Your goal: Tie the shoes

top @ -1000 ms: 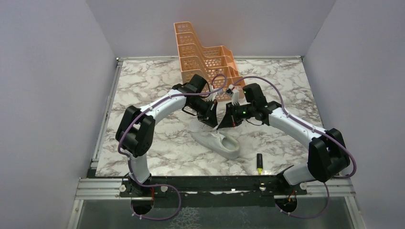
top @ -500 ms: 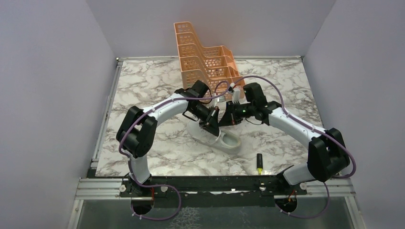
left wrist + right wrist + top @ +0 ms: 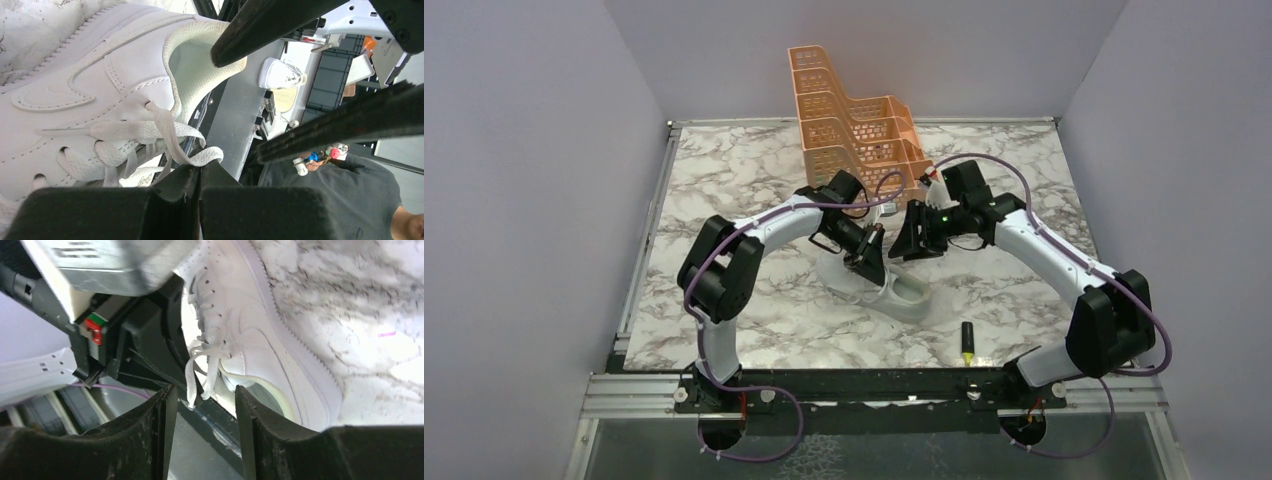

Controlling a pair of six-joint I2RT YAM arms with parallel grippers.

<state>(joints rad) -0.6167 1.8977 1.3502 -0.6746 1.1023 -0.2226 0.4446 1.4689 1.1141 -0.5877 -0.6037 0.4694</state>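
Top external: arms hide most of sneaker (image 3: 909,298). Left gripper (image 3: 200,167) clamped on lace (image 3: 167,132), right gripper (image 3: 202,392) w/ jaws apart, empty. Marker (image 3: 967,343) near, rack (image 3: 854,125) far.

A white sneaker (image 3: 910,301) lies on the marble table (image 3: 744,180), toe pointing far-left. The left gripper (image 3: 870,270) is low over its middle, and the right gripper (image 3: 898,250) is just beside it. An orange rack (image 3: 854,125) stands behind. A black marker (image 3: 967,343) lies near the front edge.

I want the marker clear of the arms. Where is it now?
In the top view, the marker lies on the table by its near edge, right of centre, between the white sneaker and the right arm's base, touching neither.
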